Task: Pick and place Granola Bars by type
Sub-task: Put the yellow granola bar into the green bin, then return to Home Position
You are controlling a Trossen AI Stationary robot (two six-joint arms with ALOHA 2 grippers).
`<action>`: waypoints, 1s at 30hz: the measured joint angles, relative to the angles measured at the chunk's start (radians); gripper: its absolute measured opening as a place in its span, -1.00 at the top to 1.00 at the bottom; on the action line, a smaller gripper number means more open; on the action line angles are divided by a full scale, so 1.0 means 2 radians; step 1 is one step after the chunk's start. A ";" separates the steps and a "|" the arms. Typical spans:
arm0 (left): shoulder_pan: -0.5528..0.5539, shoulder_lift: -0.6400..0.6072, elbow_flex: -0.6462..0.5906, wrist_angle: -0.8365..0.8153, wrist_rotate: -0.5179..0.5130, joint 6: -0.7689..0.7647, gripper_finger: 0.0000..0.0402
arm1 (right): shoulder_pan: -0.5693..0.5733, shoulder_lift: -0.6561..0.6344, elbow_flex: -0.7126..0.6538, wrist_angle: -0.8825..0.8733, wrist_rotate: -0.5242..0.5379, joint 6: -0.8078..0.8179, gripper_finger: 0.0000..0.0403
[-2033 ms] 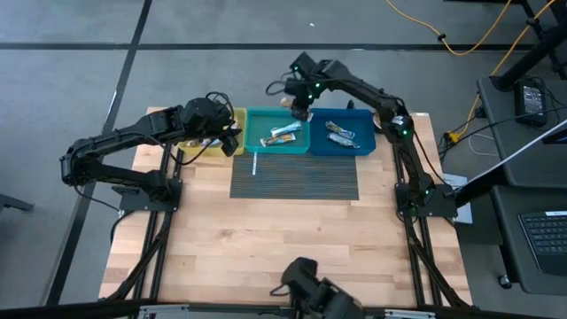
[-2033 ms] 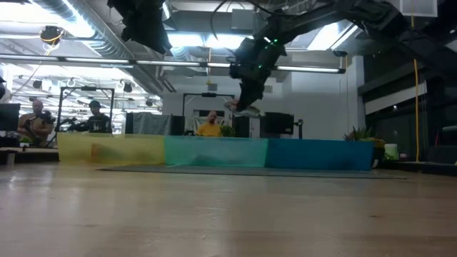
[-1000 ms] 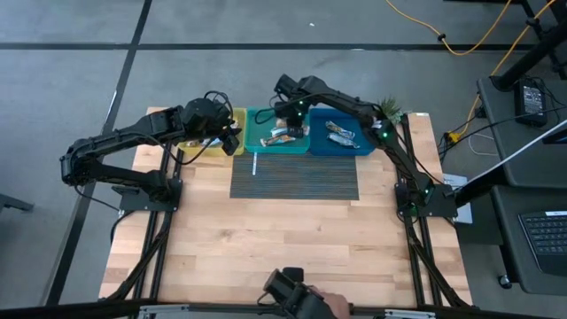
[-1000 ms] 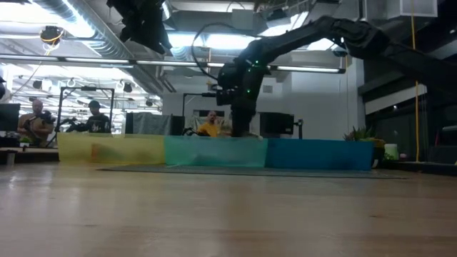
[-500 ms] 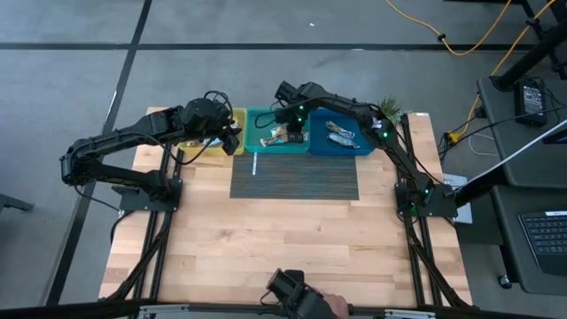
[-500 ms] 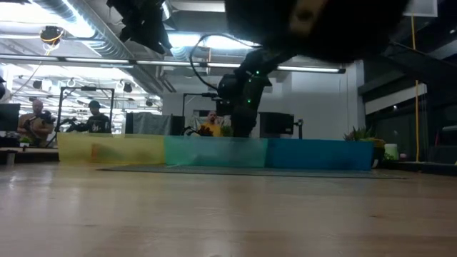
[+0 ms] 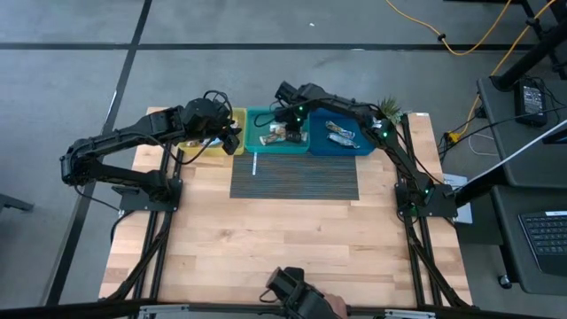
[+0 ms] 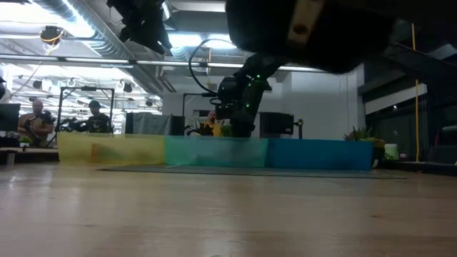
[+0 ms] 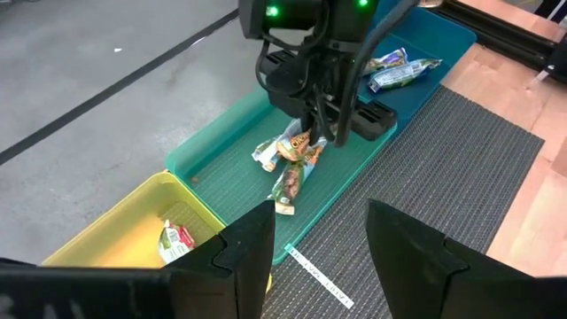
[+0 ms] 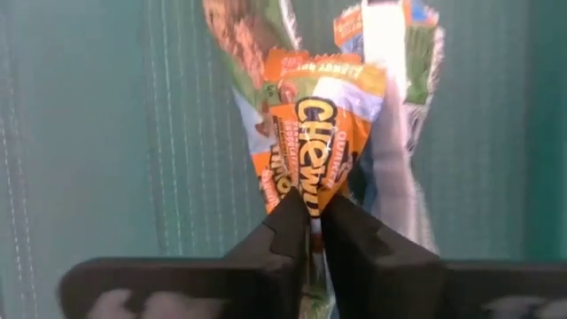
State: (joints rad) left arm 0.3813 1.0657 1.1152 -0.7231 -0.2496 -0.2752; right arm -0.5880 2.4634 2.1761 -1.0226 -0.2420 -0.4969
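My right gripper (image 7: 291, 133) reaches down into the teal tray (image 7: 262, 140) and is shut on a tan/orange granola bar (image 10: 321, 146). Other printed bars (image 9: 289, 182) lie flat on that tray's floor under and beside it. The blue tray (image 7: 363, 143) holds silver and blue bars (image 7: 340, 134). A red-and-white wrapper (image 9: 175, 240) lies in the yellow tray (image 9: 133, 226). My left gripper (image 9: 323, 257) hovers open above the boundary between the yellow and teal trays (image 7: 232, 138). My right gripper pinches the tan/orange bar by one narrow end (image 10: 312, 206) between its two fingers (image 10: 283, 226). The fingers come from above, pointing down into the teal tray. The bar's other end (image 9: 285, 206) lies among the bars on the tray floor.
The three trays stand side by side along the far edge. A dark ribbed mat (image 7: 297, 179) lies in front of them, with a white strip (image 7: 254, 165) at its left end. A large dark object (image 8: 314, 32) blocks the low view's top; a dark object shows at the near edge (image 7: 288, 297).
My right gripper has shifted a little toward the table's near edge and down into the teal tray, staying shut on the bar. A large dark object has come into the top of the low view. My left arm has kept still.
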 joint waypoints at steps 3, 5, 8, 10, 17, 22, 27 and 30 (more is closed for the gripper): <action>0.000 0.000 0.000 0.000 0.001 0.000 0.16 | 0.000 0.000 0.012 0.000 0.001 0.002 0.65; 0.000 0.000 0.000 0.000 0.003 0.000 0.16 | 0.000 0.000 0.027 -0.005 0.008 0.010 0.49; 0.000 0.000 0.000 -0.001 0.003 0.000 0.16 | 0.000 -0.001 0.057 -0.017 0.035 0.034 0.25; 0.000 0.000 0.000 -0.004 0.003 0.000 0.16 | 0.001 -0.001 0.081 -0.038 0.048 0.049 0.12; 0.000 -0.014 0.000 -0.011 0.026 0.000 0.16 | 0.020 -0.057 0.079 -0.095 0.041 0.064 0.07; -0.001 -0.074 0.000 -0.009 0.028 0.024 0.18 | 0.049 -0.126 0.079 -0.118 0.040 0.064 0.32; 0.018 -0.190 0.000 -0.047 0.057 0.043 0.48 | 0.083 -0.226 0.079 -0.097 0.100 0.053 0.66; 0.024 -0.269 -0.009 -0.061 0.089 0.019 0.83 | 0.097 -0.285 0.079 -0.097 0.115 0.048 0.88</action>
State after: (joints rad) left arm 0.4294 0.5277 1.0970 -0.8445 -0.0713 -0.2379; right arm -0.3942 1.8936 2.3337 -1.2162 -0.0123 -0.4012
